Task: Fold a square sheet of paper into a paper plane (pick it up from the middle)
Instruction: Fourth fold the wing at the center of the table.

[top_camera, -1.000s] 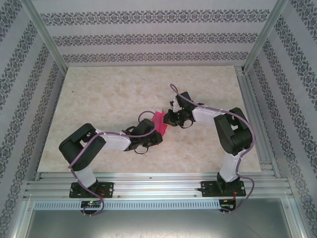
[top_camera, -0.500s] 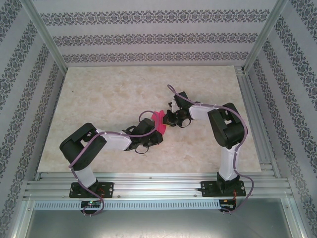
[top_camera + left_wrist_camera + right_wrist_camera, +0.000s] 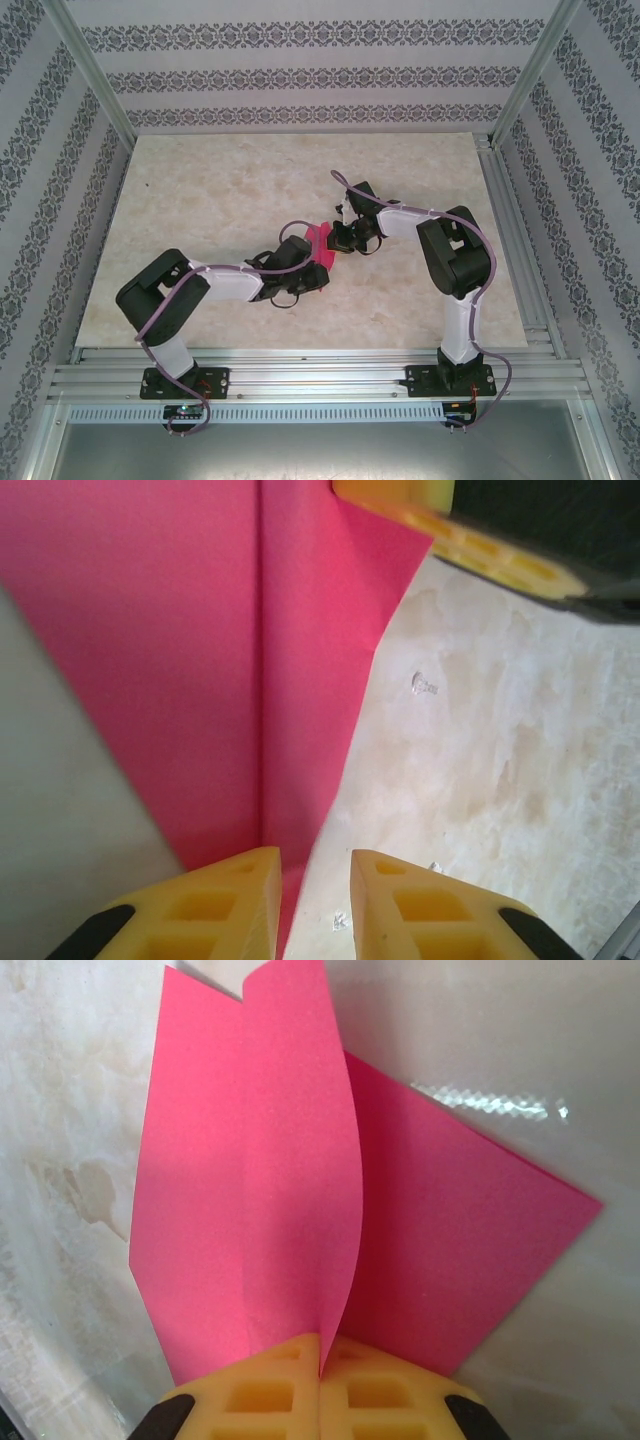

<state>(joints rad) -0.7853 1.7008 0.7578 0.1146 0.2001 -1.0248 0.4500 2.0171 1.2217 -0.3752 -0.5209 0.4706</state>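
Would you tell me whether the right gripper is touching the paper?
Touching: the right wrist view shows the paper pinched in the shut right gripper.

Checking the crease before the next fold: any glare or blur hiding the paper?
Right wrist: the sheet of paper is sharp, a glare streak on the table beyond it, tips of the right end effector soft. Left wrist: crease readable, grey blur at left edge. Top external: even light, paper tiny.
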